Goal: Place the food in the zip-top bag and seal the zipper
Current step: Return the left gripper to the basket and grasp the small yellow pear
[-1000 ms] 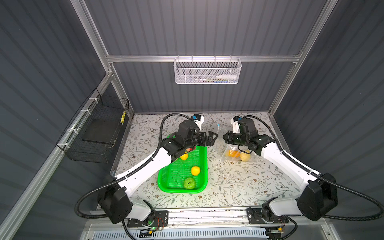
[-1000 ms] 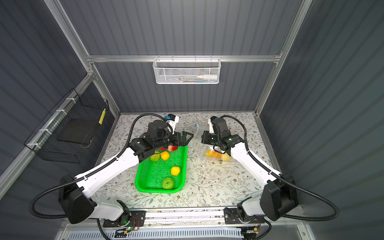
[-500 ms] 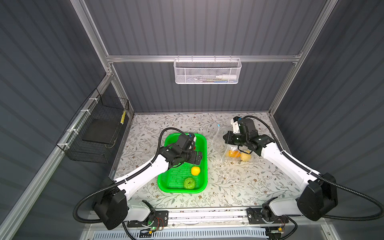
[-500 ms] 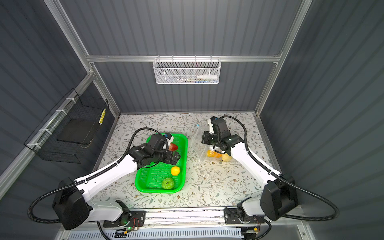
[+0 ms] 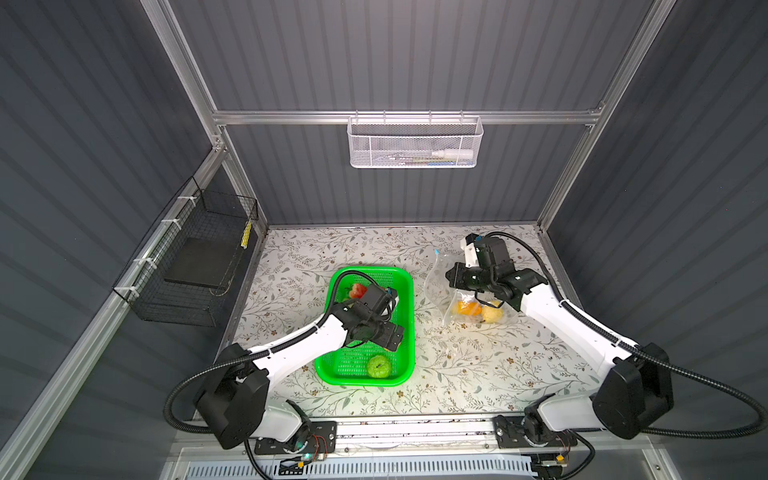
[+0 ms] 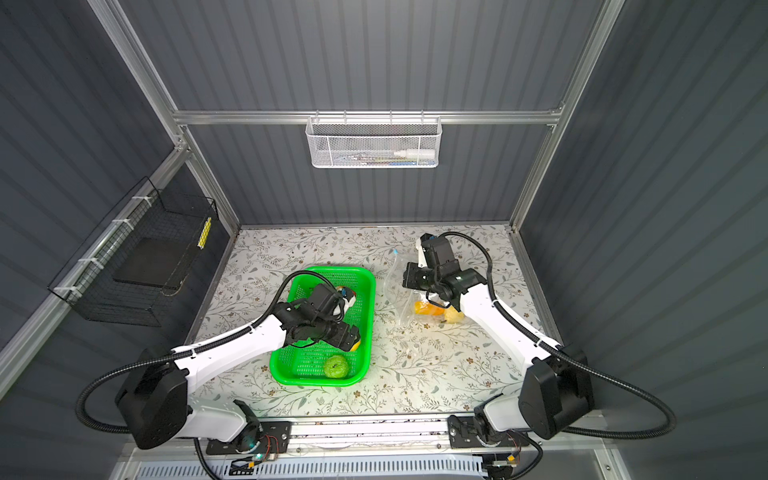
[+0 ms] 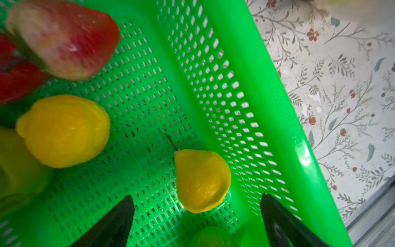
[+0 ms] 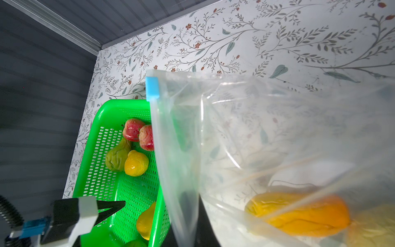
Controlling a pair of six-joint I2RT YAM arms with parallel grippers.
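Observation:
The green basket point(image 5: 406, 316) point(image 6: 368, 316) holds loose food. My left gripper point(image 5: 390, 338) point(image 6: 351, 336) point(image 7: 196, 197) hangs open inside it, its jaws either side of a small yellow pear point(image 7: 202, 181) point(image 8: 146, 220) without touching it. A yellow lemon-like fruit point(image 7: 64, 130), red fruits point(image 7: 66, 40) point(image 8: 132, 129) and a green bumpy ball point(image 5: 379, 366) point(image 6: 336, 366) also lie in the basket. My right gripper point(image 5: 451, 276) point(image 6: 407, 276) point(image 8: 192, 213) is shut on the mouth edge of the zip-top bag point(image 5: 438, 291) point(image 8: 277, 128), holding it up and agape. Its zipper slider point(image 8: 152, 88) is light blue. An orange fruit point(image 5: 468, 308) point(image 8: 299, 216) and a pale yellow one point(image 5: 491, 314) lie inside the bag.
The basket's tall perforated wall point(image 7: 224, 96) stands close beside one left fingertip. A white wire basket point(image 5: 415, 141) hangs on the back wall and a black wire rack point(image 5: 195, 266) on the left wall. The floral tabletop point(image 5: 478, 374) stretches in front of the bag.
My left arm has drawn back from beside the bag's mouth and come down into the near part of the basket, jaws open. The right arm and bag have stayed put.

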